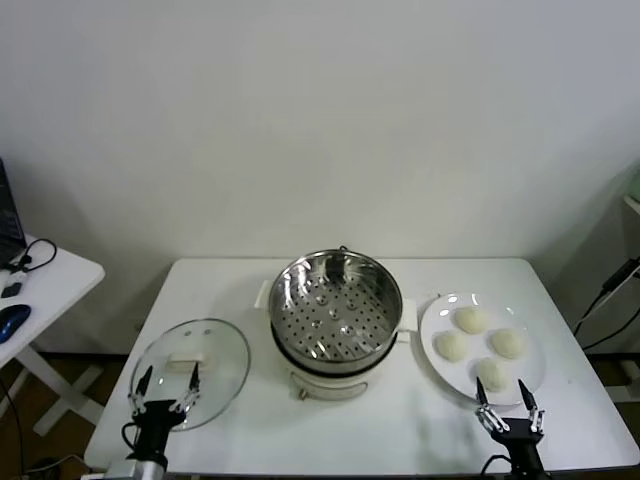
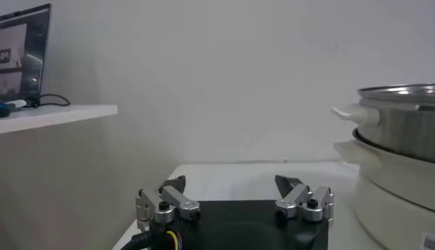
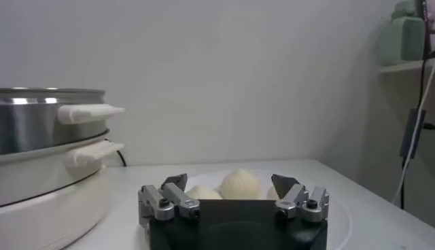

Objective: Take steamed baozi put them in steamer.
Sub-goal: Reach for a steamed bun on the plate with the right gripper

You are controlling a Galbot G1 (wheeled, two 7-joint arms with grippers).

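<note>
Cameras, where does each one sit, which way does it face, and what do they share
Head view: high on the robot, looking down at the white table with steamer, glass lid and plate of four buns; both open grippers show at the near edge, left gripper, right gripper.
Left wrist view: low behind the left gripper, facing the back wall, steamer alongside.
Right wrist view: low behind the right gripper, facing the buns.
Shared: the steamer appears in all three.

Each gripper [image 1: 165, 384] [image 1: 509, 400] has a black body, silver finger links and dark tips.
</note>
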